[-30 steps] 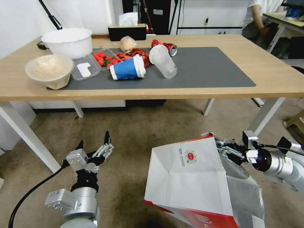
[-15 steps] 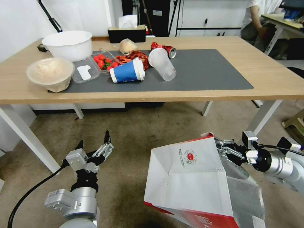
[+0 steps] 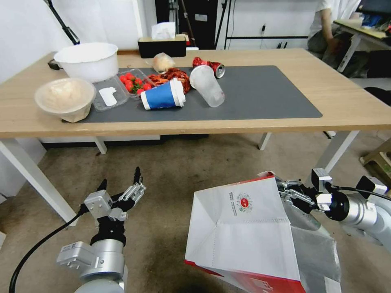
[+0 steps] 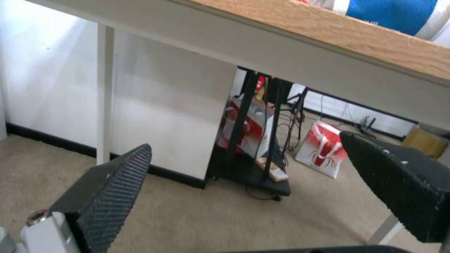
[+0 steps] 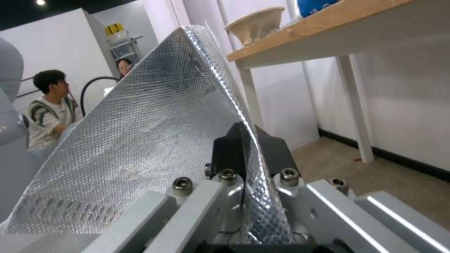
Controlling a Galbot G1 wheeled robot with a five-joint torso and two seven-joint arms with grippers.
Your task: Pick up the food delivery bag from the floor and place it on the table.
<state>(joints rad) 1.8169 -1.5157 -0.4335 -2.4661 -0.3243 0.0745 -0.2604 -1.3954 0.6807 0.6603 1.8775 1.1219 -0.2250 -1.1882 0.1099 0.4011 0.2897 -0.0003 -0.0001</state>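
Bag [image 3: 248, 228] rim in right gripper [image 3: 285, 188] jaws, below table [image 3: 350, 97] edge

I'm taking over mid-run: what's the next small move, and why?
Probably raise the right gripper further: it is shut on the food delivery bag wall, and the bag hangs below the table edge. The mat has free room on its right side. The left gripper waits open.

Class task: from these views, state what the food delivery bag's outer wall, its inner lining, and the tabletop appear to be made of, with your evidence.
Food delivery bag: outer wall looks like matte white paper, sharply creased. Lining: shiny quilted silver foil, pinched in the right gripper. Table: light wood-grain top, possibly laminate.
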